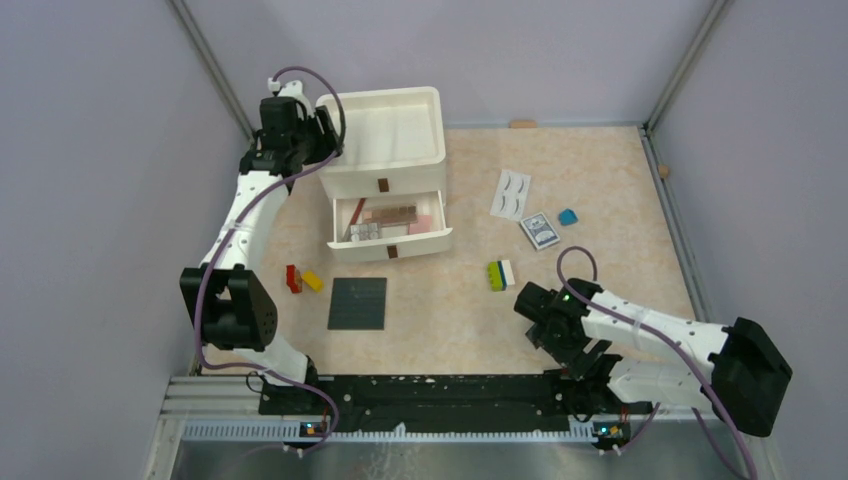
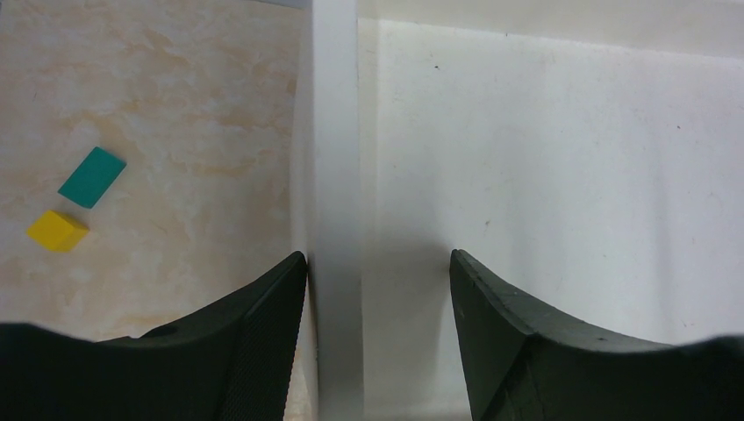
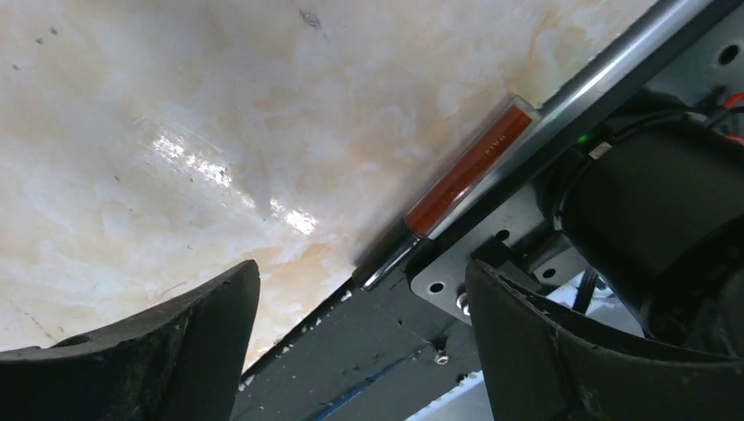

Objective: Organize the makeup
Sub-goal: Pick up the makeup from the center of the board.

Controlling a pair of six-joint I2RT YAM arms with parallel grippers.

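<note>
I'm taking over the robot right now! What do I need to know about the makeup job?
Left gripper: open, astride the top-tray wall of the white organizer.
Right gripper: open and empty, low near the base rail, with the red tube just ahead.
Done: the palette and other makeup sit in the open drawer.
Left: the eyelash card and the red tube lie out on the table.

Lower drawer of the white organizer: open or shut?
Open. The lower drawer is pulled out from the white organizer, its makeup visible from above; the upper drawer is shut.
</note>
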